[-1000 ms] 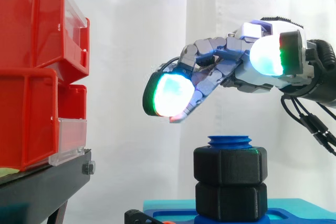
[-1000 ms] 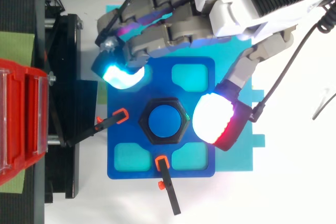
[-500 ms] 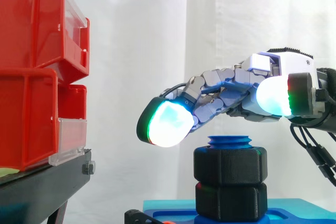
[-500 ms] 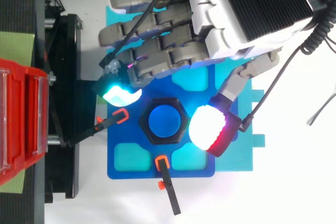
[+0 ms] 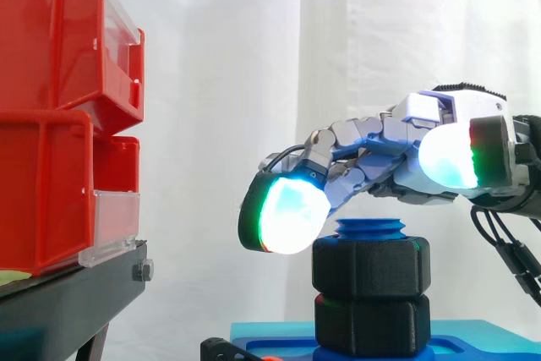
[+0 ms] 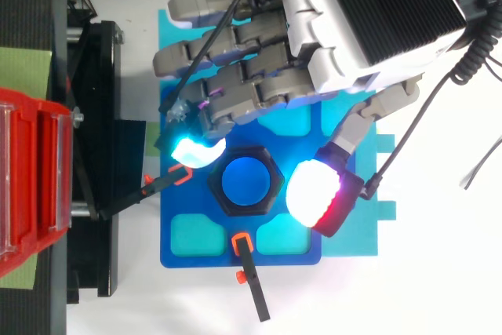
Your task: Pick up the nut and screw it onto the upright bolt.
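A blue upright bolt (image 6: 245, 180) stands in the middle of a blue base plate (image 6: 202, 250). Two black hexagonal nuts sit on it, one stacked on the other; the upper nut (image 5: 370, 265) leaves only the bolt's tip (image 5: 369, 227) showing. My hand (image 6: 369, 17) hovers over the bolt, open, its fingers stretched out and slightly bent. One glowing fingertip (image 5: 292, 216) hangs beside the upper nut's left top edge, and the thumb's pad (image 6: 315, 194) lies on the opposite side of the nut, higher than it. I cannot tell whether the fingertip touches the nut.
Red bins (image 5: 51, 107) on a black stand (image 5: 68, 302) fill the left side. Two black clamps with orange tips (image 6: 182, 173) (image 6: 241, 243) hold the base plate, which rests on a cyan plate (image 6: 353, 237).
The hand has come down towards the bolt. Its fingertip and thumb pad have drawn in to either side of the upper nut.
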